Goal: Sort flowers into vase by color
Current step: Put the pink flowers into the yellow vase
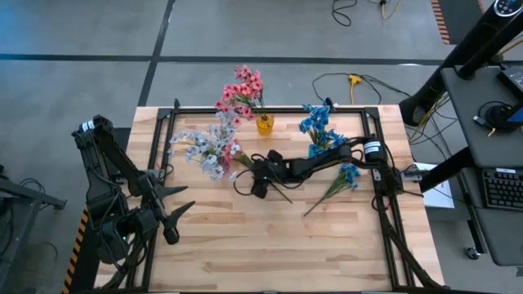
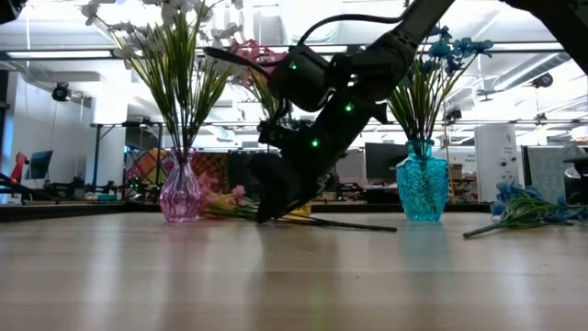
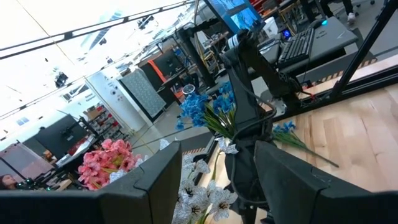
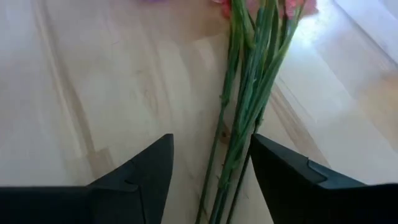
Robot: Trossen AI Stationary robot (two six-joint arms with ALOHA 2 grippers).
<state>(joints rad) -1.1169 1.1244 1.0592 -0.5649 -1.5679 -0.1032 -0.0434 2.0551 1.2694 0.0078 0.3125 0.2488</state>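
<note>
A bunch of loose pink flowers lies flat on the table; its green stems (image 4: 245, 112) run toward me and its blossoms (image 4: 292, 6) lie at the far end. My right gripper (image 4: 211, 149) is open, slanting down over the table's middle (image 1: 260, 186). Its fingers stand on either side of those stems, just above the wood. More pink flowers (image 1: 243, 88) stand in a yellow vase (image 1: 264, 124). White flowers (image 2: 170, 55) stand in a pink glass vase (image 2: 181, 195), and blue flowers (image 2: 441, 55) in a teal vase (image 2: 423, 188). My left gripper (image 1: 176, 208) waits open at the table's left.
Loose blue flowers (image 1: 341, 181) lie on the table right of the middle, stems pointing toward the near edge. The three vases stand in a row along the far half. A black frame (image 1: 163, 131) edges the table. The near half is bare wood (image 1: 278, 245).
</note>
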